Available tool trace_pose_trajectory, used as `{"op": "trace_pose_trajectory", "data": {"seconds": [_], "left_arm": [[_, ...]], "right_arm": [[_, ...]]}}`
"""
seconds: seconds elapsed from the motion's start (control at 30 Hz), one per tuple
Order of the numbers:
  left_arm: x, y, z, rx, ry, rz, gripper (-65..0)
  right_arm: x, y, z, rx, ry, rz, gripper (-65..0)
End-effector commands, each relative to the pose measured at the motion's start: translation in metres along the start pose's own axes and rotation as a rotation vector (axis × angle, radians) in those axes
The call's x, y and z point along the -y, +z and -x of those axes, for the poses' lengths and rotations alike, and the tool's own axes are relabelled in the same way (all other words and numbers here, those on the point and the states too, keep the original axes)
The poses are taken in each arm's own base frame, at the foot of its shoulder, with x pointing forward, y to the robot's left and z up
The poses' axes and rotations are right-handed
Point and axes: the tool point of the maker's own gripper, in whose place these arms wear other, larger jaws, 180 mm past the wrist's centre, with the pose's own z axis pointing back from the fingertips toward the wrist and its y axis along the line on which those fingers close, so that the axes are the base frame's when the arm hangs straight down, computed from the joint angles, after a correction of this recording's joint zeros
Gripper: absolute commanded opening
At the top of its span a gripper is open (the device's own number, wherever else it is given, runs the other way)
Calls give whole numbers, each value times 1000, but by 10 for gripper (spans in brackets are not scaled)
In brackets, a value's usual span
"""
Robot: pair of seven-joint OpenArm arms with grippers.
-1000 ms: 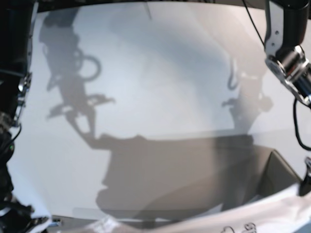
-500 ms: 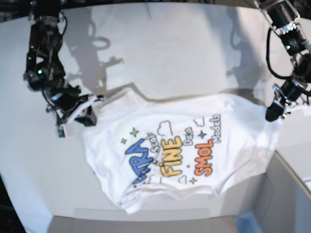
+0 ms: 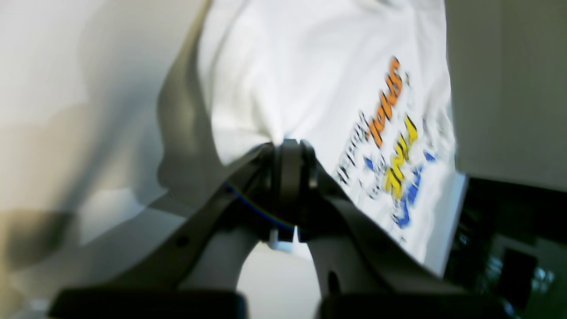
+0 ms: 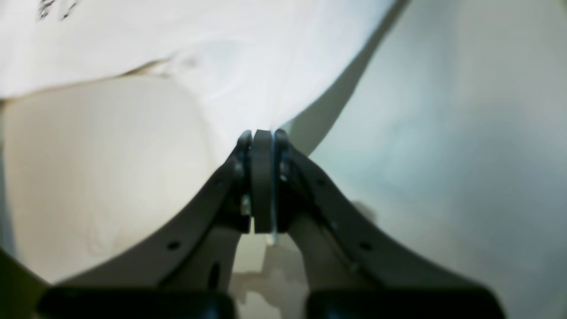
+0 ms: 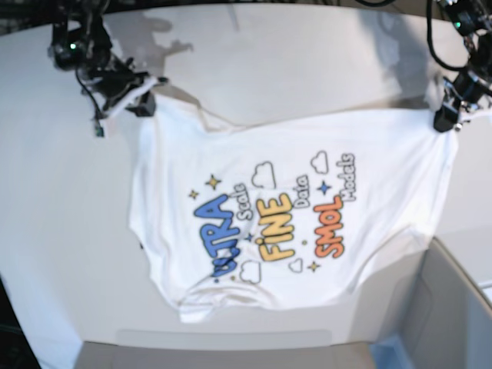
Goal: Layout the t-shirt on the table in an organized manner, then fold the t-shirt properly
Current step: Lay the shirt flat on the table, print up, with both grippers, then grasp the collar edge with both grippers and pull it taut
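The white t-shirt is held print side up over the white table, with "ULTRA", "FINE" and "SMOL" showing. Its top edge is stretched between both grippers and its lower part sags toward the table's near edge. My right gripper, on the base view's left, is shut on the shirt's upper left corner. My left gripper, on the base view's right, is shut on the upper right corner. The left wrist view shows the left gripper pinching the cloth. The right wrist view shows the right gripper pinching the cloth.
A grey box stands at the near right corner, beside the shirt's lower right edge. A flat grey panel runs along the near edge just below the shirt's hem. Bare tabletop lies beyond the shirt and to its left.
One second ago the shirt was lifted close under the camera. It then came down toward the table, and both grippers have since moved toward the far edge, pulling the shirt wider and flatter.
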Motion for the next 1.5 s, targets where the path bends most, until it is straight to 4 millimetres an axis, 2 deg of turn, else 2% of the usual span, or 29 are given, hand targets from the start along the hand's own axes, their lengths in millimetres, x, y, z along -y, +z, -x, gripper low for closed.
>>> {"op": "trace_pose_trajectory", "data": {"seconds": [0.0, 0.07, 0.17, 0.2, 0.37, 0.53, 0.7, 0.8, 0.97, 1.07, 1.2, 1.33, 1.47], "left_arm": [[2, 11, -11, 24, 12, 12, -650], [-10, 20, -13, 47, 37, -8, -650], [-22, 36, -29, 112, 66, -28, -650], [-24, 39, -32, 124, 67, -35, -650], [-31, 41, -32, 117, 57, -71, -650], [-52, 52, -32, 159, 95, -126, -650], [-51, 47, -14, 86, 111, -117, -650], [-49, 46, -12, 72, 110, -113, -650], [-47, 47, -15, 83, 108, -106, -650], [-33, 40, -22, 95, 107, -64, -650], [-27, 37, -26, 101, 103, -51, -650], [-3, 26, -38, 125, 100, 14, -650], [8, 10, -44, 127, 40, -28, -650]], "right_arm": [[-3, 5, -6, 33, 4, -17, -650], [10, 9, -4, 28, 4, 20, -650], [42, 22, -15, 74, -35, 108, -650], [44, 23, -16, 76, -39, 113, -650], [29, 20, 8, 12, -33, 69, -650], [39, 24, 8, 30, -85, 100, -650], [28, 21, 17, -9, -47, 66, -650], [19, 17, 16, -9, -39, 42, -650], [9, 10, -8, 59, -10, 9, -650], [2, 7, -25, 97, 11, -11, -650], [-9, 3, -42, 132, 34, -40, -650], [-10, 1, -65, 182, 50, -44, -650], [-8, -6, -86, 217, 51, -44, -650]]}}
